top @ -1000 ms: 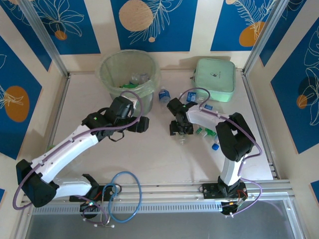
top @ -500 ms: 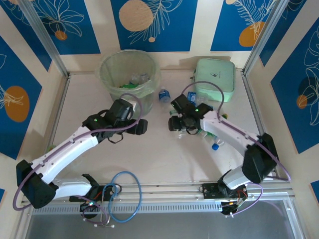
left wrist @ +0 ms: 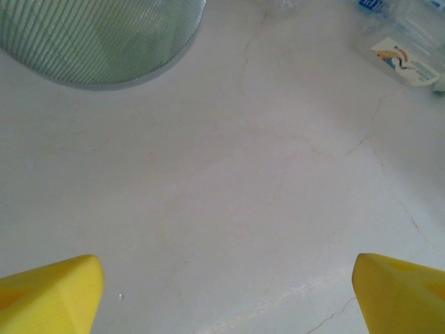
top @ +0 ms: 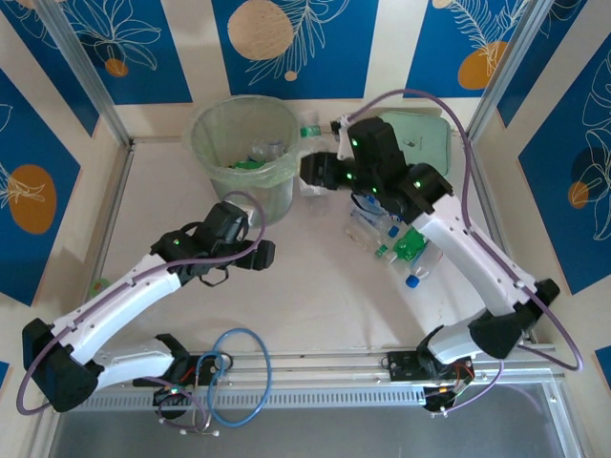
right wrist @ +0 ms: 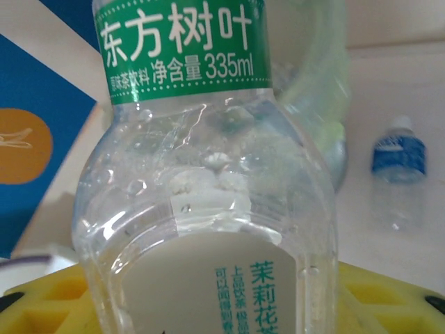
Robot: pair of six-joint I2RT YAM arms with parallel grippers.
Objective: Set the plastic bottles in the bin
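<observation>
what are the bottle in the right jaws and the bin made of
Bottle: clear, thin, glossy plastic. Highlights and droplets show through its wall, and it has a printed green label. Bin: translucent pale green plastic, finely ribbed, probably semi-matte, since the light passes through it dimly.

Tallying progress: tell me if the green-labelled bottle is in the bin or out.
Out. The right gripper holds the green-labelled bottle beside the bin, whose wall shows behind it.
</observation>
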